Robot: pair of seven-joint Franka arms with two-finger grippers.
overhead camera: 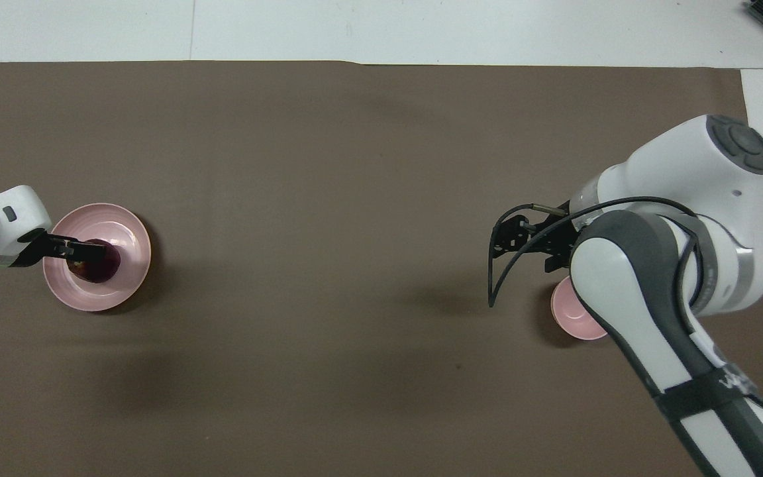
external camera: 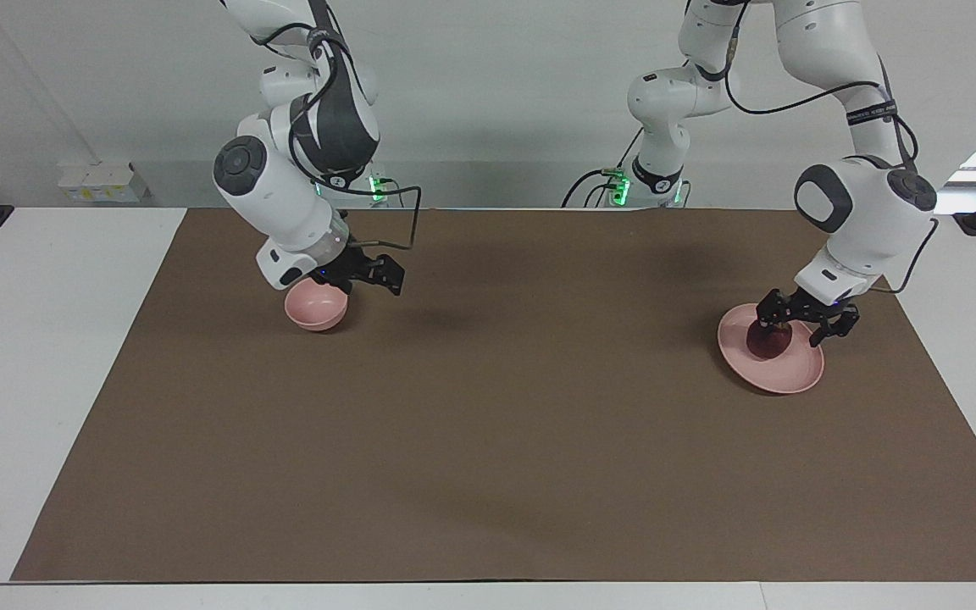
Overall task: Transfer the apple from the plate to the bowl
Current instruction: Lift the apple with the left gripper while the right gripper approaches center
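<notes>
Apple (external camera: pixel 769 341) sits on the plate (external camera: pixel 797 379) at the left arm's end of the desk. Left gripper (external camera: pixel 800 332) has its fingers spread around it. Could roll away if they close off-centre. Right gripper (external camera: pixel 369 280) waits over the bowl (external camera: pixel 315 312); its fingers are open.

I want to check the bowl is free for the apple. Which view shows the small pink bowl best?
The facing view: the small deep pale pink bowl shows its rim and outer wall below the right gripper. In the overhead view the right arm covers most of it, leaving a pink crescent.
</notes>
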